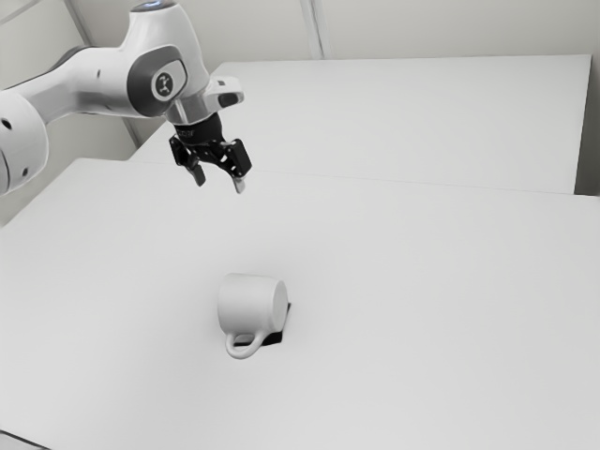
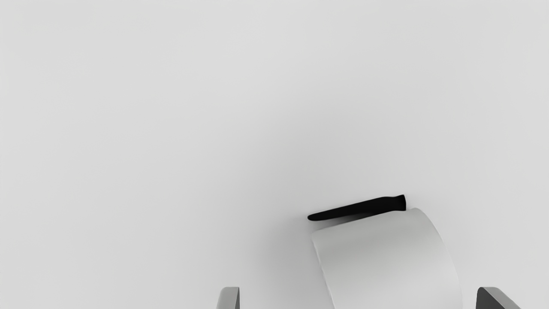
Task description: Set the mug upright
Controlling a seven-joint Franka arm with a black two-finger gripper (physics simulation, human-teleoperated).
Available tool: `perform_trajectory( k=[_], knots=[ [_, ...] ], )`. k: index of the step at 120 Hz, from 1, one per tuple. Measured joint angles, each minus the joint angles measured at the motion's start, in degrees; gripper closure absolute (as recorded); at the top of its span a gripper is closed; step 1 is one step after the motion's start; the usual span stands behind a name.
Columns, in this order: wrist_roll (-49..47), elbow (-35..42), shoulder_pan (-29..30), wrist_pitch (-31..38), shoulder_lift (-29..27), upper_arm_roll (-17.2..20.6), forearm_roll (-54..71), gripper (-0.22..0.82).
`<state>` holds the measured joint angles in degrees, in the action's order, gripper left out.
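The mug [image 1: 248, 300], taken as the landmark, lies on its side — tipped over, not upright — on the white table [image 1: 422, 309]. One round end faces the exterior view's right; its handle [image 1: 246, 353] projects toward the exterior camera. Immediately adjoining the mug is a flat black shape [image 2: 360, 207], partly covered by it in the exterior view. In the wrist view the same shape appears as a narrow, tapering strip along the mug's side; whether it is an object or a shadow cannot be told.

Well above the mug, and toward the exterior view's left of it, hangs the gripper [image 1: 219, 182], pointing down toward the table. Its jaws stand wide apart and have hold of nothing. In the wrist view the two fingertips flank part of the mug's outline, yet the exterior view shows a clear height between gripper and mug. Above the gripper, the white arm [image 1: 98, 82] extends from the exterior view's left.

Farther from the mug, behind it as seen by the exterior camera, a thin seam [image 1: 375, 180] crosses the scene. Beyond this lies a second pale surface [image 1: 422, 112]. Farthest off stands a light wall [image 1: 450, 26] — divided by a narrow vertical strip [image 1: 316, 28] beyond the mug.
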<state>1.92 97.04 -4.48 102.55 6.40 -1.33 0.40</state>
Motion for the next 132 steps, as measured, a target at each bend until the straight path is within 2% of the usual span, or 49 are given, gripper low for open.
perform_trajectory(
  k=[17,41,71,107,132],
  knots=[
    [0.4,2.3,0.3,1.0,-0.4,-0.8,-0.4,0.00],
    [3.9,10.8,3.5,2.3,0.3,-1.9,-14.9,0.00],
    [8.6,12.3,5.7,-0.1,4.3,-2.9,-26.5,0.00],
    [12.5,18.2,6.4,-2.8,4.0,-8.6,-33.6,0.00],
    [14.2,22.0,6.2,-3.6,3.8,-10.0,-42.2,0.00]
  ],
)
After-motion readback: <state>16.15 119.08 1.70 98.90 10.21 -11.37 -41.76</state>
